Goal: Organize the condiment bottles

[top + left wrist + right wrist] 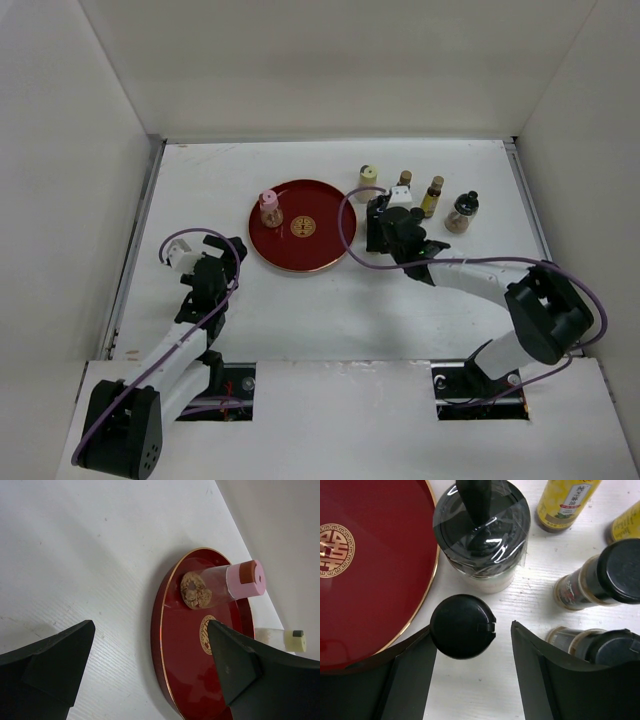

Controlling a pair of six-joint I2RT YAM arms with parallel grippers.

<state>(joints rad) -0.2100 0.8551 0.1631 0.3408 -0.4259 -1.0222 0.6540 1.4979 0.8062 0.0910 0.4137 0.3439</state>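
The red round tray (300,240) holds one upright pink-capped bottle (270,208) (235,580). The other condiment bottles stand right of the tray: a cream-capped one (368,182) (280,639), two slim amber ones (404,182) (433,196) (567,502), a dark-capped jar (462,212), and a plastic-wrapped grinder jar (481,530). My right gripper (383,222) (470,630) is open around a small black-capped bottle (462,626); the cap rests by the left finger, with a gap to the right one. My left gripper (222,248) (151,625) is open and holds nothing, left of the tray.
Two more dark-capped bottles (605,580) (600,645) crowd the right gripper's right finger. The tray rim (427,580) lies just left of the black-capped bottle. White walls close in the table (330,300) on three sides.
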